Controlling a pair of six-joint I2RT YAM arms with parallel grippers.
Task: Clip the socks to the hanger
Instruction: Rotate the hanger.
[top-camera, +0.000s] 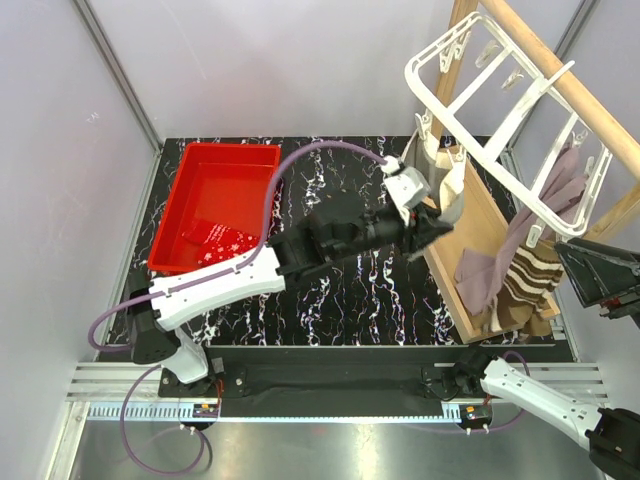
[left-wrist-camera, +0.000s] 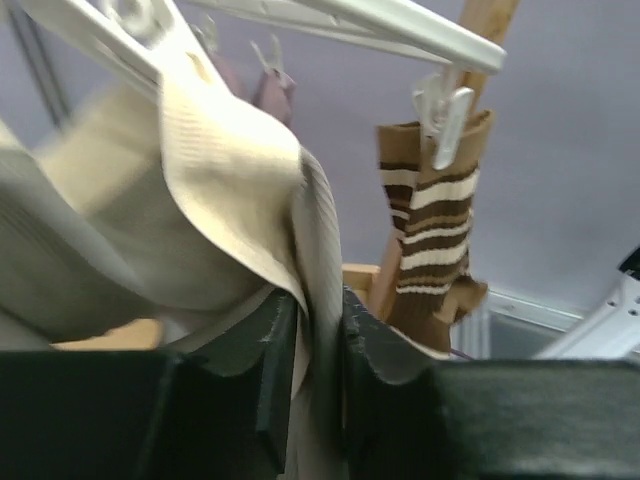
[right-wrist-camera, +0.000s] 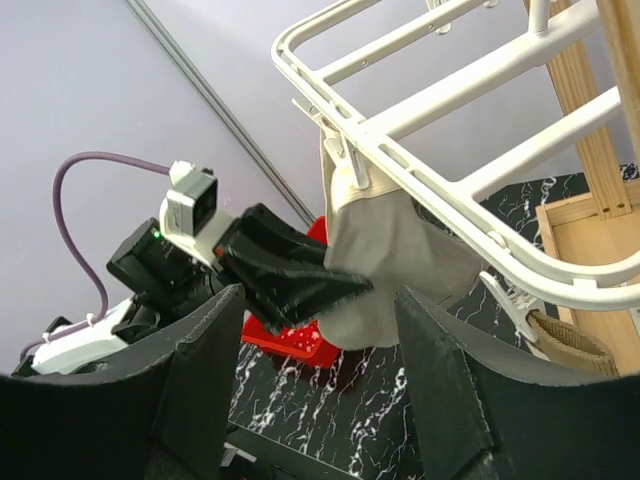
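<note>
A: Beige sock, ribbed, sits right in the left gripper. The jaws are nearly together, with fabric filling the narrow gap. I can't tell how firm the pinch is.

B: Which way does it lie from the jaws?

A: Its long axis runs up out of the gap, then folds over to the left, towards the hanger bar above. In the right wrist view its top edge meets a clip on the frame. It looks clipped, but the bite itself is too small to confirm.

B: Right gripper?

A: Partly open and empty, standing well apart. The sock and the left fingers show beyond its jaws.

B: So which arm is nearer?

A: The left, clearly, since it's already on the sock. My guess is the next move is straight down and away from the clip once the jaws part. Any sideways pull would drag the cuff out.

B: Other socks?

A: The striped sock hangs clipped to the right of the left jaws. A red sock lies in the tub, far to the left of them.
</note>
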